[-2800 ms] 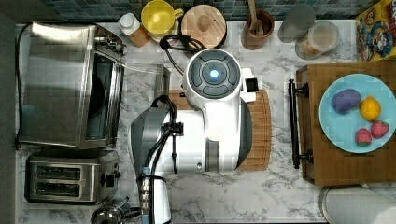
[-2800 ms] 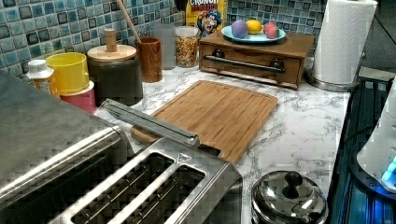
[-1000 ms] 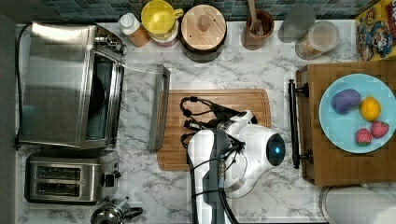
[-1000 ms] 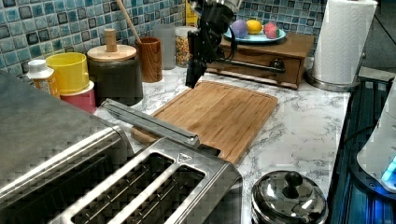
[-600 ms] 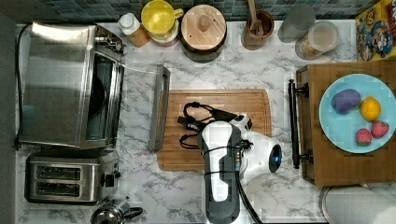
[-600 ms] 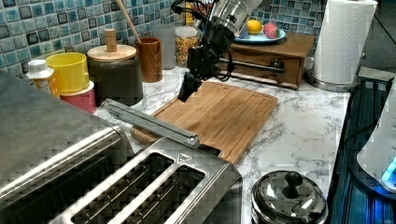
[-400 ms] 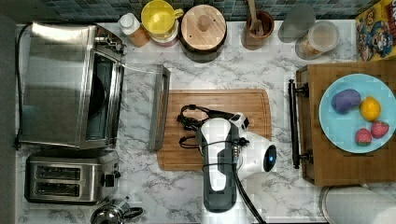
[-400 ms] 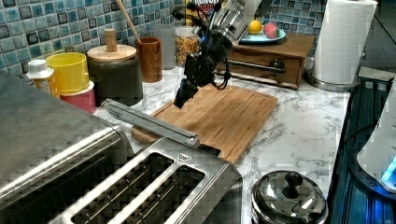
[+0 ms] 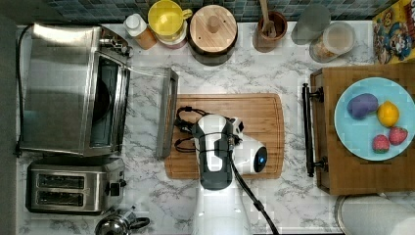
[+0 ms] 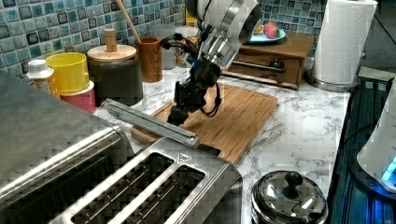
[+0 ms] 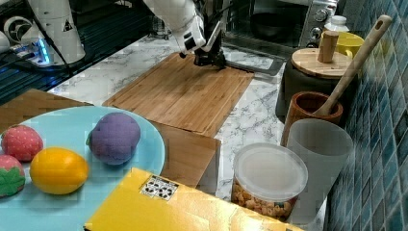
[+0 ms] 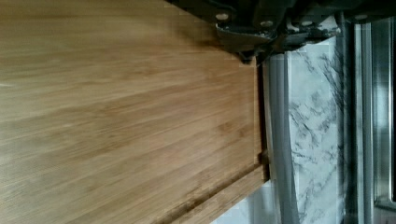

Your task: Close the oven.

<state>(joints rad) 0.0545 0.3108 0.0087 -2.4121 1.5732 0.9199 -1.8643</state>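
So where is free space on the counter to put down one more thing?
Bare marble lies between the cutting board and the wooden box, toward the top view's bottom. The back row by the canister and cups is crowded.

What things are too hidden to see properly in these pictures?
- The black tool: open or shut is unclear; in the top view the white arm covers it.
- The big brushed-steel oven: its dark inside is mostly out of sight in the top view, under its roof.
- The yellow cereal box: cut off by the top view's right edge.
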